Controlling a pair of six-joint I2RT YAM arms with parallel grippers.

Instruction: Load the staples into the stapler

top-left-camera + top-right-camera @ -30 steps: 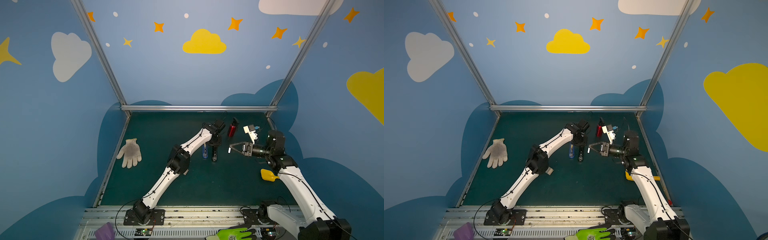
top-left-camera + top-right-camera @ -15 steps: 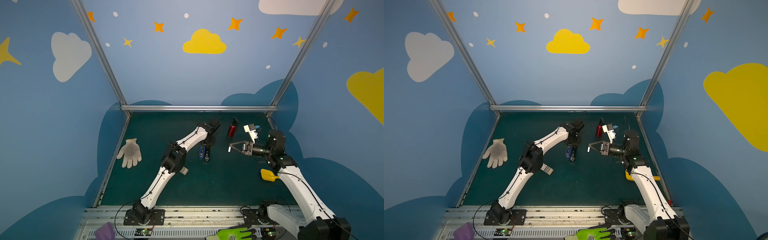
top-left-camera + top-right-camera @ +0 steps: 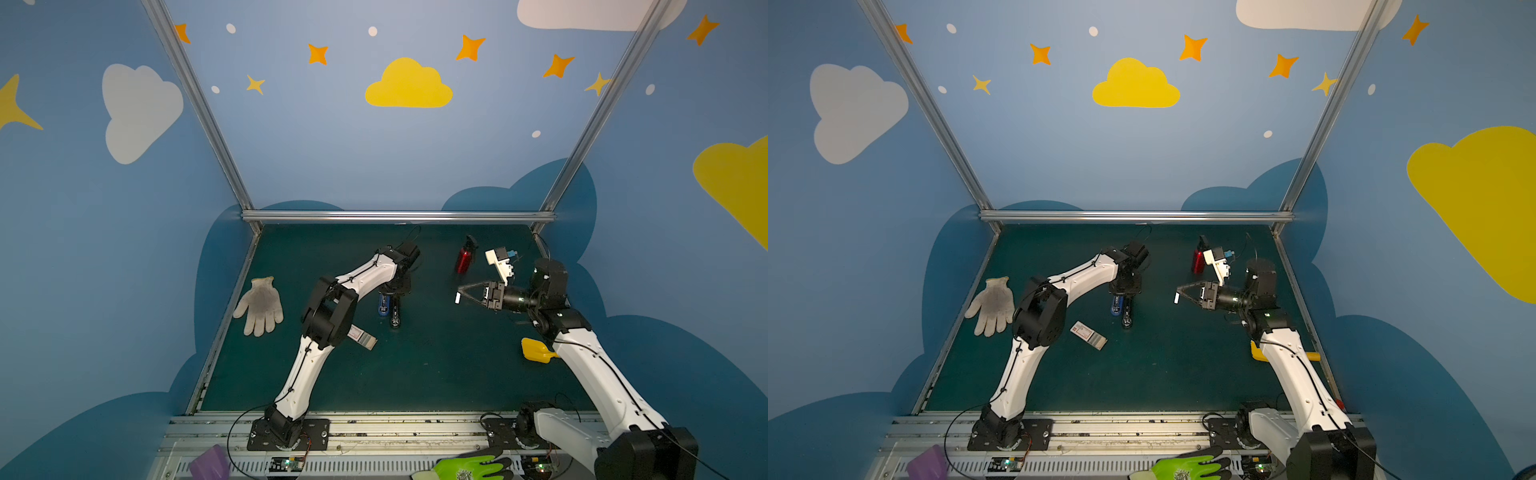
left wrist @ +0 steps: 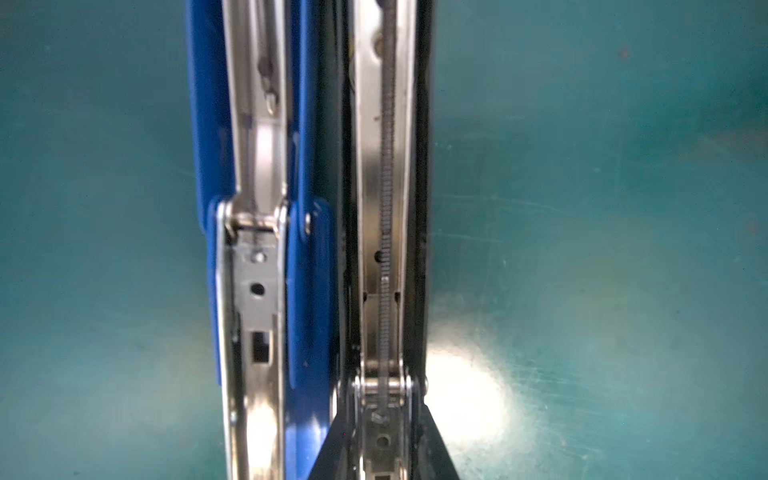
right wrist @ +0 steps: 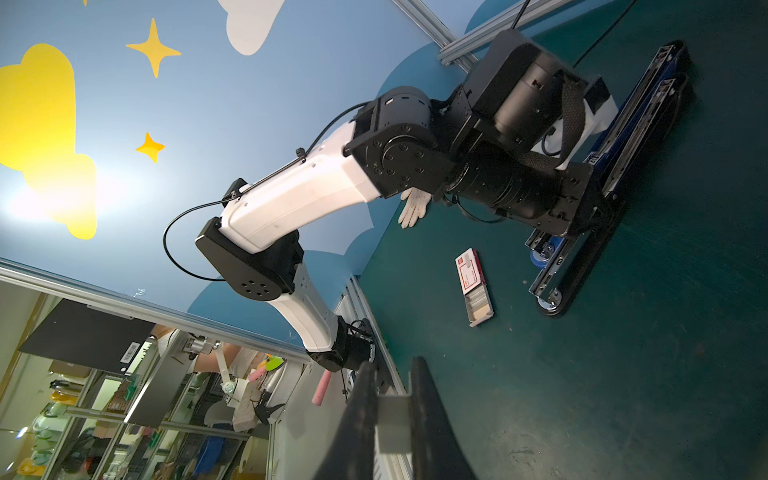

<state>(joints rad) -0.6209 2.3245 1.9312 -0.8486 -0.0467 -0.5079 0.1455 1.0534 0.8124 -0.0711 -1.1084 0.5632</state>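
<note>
At the bottom edge of both top views, a green glove [image 3: 469, 470] and a purple object [image 3: 210, 465] lie by the front rail, ahead of the mat [image 3: 436, 374]. Further in, the staple box [image 3: 1089, 335] lies flat on the mat, left of centre and just beside the left arm's elbow. The right wrist view shows its white sleeve with a red mark and its tray partly out, with grey staples showing. A yellow scoop [image 3: 534, 350] sits at lower right, just beside the right arm. A white glove [image 3: 259, 305] lies near the mat's left edge.

In the centre two staplers lie opened, a blue one and a black one side by side with their metal channels facing up. The left gripper [image 3: 394, 291] points down onto them. Its fingers are hidden, so it cannot be told whether its jaws clamp a stapler. Right of centre, well apart from the staplers, the right gripper [image 3: 462, 293] hangs above the mat, pinching a small pale strip [image 3: 457, 298] at its fingertips. A red bottle [image 3: 464, 258] stands near the back rail.
</note>
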